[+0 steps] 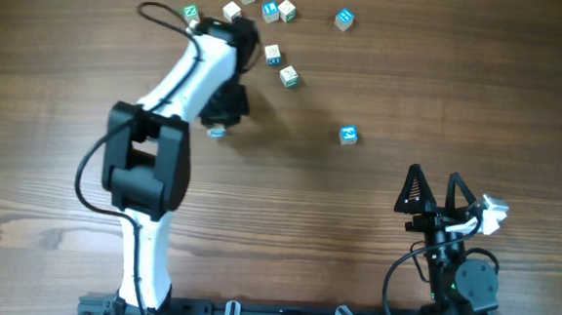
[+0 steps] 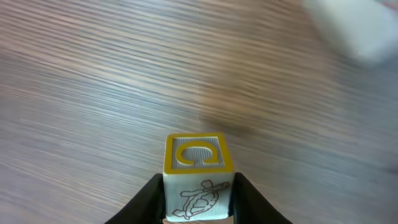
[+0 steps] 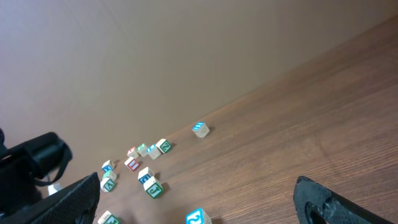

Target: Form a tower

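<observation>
The wooden table (image 1: 356,201) is crossed by the white left arm (image 1: 183,83). The right gripper (image 1: 436,187) is held wide open near the front edge. Loose cubes (image 1: 273,54) are scattered at the far side. Just beside them, a yellow-framed cube (image 2: 199,158) is clamped by the left gripper (image 2: 199,186) — C face turned away from the fingers, turtle face toward the wrist camera, no side longer than another.

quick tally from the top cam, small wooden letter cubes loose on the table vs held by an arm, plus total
small wooden letter cubes loose on the wooden table, overhead view: 11
yellow-topped wooden cube held in the left gripper: 1
total: 12
</observation>
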Robot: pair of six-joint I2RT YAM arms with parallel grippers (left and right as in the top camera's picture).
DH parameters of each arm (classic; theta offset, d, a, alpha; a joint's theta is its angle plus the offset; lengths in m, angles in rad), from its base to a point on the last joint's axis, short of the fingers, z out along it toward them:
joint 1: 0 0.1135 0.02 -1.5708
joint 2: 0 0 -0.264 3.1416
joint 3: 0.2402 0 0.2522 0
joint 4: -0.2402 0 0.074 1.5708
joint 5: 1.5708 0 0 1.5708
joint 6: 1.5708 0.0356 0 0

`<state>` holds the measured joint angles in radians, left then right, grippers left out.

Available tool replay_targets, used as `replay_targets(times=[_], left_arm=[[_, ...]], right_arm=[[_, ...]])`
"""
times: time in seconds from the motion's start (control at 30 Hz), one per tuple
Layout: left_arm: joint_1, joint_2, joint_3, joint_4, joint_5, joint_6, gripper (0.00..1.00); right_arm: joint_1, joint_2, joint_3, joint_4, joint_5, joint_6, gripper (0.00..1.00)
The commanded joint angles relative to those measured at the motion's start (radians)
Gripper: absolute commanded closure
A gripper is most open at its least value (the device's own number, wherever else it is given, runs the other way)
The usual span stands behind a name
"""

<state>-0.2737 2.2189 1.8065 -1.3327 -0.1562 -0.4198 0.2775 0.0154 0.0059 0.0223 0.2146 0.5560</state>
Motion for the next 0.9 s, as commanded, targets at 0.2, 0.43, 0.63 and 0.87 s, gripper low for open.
replay_targets(times=[0.2, 0.43, 0.63, 0.87], left_arm=[[0.163, -0.031, 0.007, 0.016, 0.064, 0.177, 0.67], [0.168, -0.031, -0.011, 0.050, 0.164, 0.260, 0.63], [0.168, -0.031, -0.061, 0.084, 0.163, 0.260, 0.59], [0.169, -0.041, -0.052, 0.083, 0.158, 0.260, 0.52]], right_arm=[[-0.004, -0.008, -0.001, 0.003, 0.010, -0.003, 0.00], [-0.004, -0.008, -0.001, 0.003, 0.010, -0.003, 0.00], [-0.004, -0.008, -0.001, 0.003, 0.010, -0.003, 0.00], [-0.004, -0.008, -0.001, 0.003, 0.010, -0.003, 0.00]])
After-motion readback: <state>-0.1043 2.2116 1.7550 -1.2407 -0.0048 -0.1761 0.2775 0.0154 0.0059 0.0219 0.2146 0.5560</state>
